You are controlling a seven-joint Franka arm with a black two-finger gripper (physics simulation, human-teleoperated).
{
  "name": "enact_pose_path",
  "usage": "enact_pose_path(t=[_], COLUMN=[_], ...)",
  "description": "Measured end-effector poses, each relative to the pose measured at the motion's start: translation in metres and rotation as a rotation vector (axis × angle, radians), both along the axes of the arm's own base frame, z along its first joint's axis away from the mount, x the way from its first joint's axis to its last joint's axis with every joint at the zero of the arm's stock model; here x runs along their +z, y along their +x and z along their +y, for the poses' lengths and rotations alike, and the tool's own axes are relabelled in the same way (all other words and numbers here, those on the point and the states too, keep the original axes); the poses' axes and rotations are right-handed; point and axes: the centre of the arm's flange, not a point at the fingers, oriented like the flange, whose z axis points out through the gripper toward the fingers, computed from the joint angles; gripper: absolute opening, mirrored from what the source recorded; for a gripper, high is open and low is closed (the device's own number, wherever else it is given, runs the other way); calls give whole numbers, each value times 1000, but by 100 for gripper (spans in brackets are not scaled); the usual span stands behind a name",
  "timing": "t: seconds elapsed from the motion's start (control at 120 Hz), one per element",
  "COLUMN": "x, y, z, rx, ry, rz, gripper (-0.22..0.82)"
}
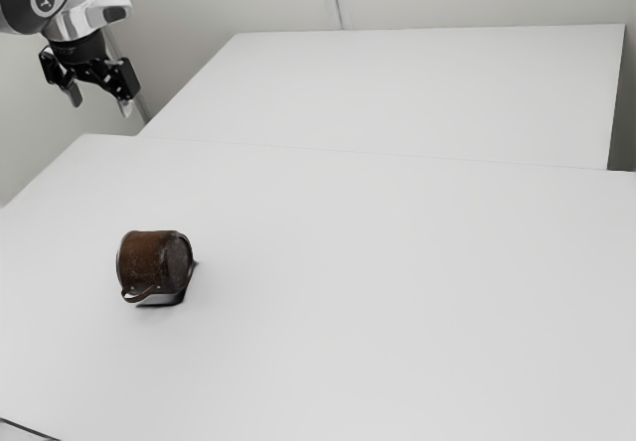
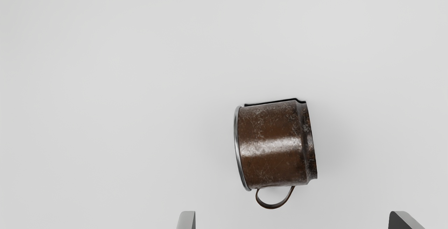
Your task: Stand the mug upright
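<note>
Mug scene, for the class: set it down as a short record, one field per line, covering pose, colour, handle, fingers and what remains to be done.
Pose: mug on its side on the table
Colour: worn brown, grey rim
Handle: handle on the side nearer the fingers
Fingers: open, clear of the mug
Remaining: set it upright

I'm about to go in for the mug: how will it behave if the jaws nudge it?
The mug may roll at first, since it lies on its rounded side on the table. Its handle, jutting out sideways, would probably cut a roll short. The metallic, worn look suggests a stiff body.
</note>
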Motion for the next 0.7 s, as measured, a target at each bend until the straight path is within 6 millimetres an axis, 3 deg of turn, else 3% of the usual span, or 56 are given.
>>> enact_pose_path(t=[0.217,0.383,0.475,0.575,0.7], x=[-5,-7,-18,-47,-90], y=[0,-11,-24,-43,-52], z=[1,27,65,110,144], rx=[-2,59,159,267,328], ry=[7,-57,-194,-347,-497], rz=[10,17,23,54,98], gripper=[60,60,60,60,60])
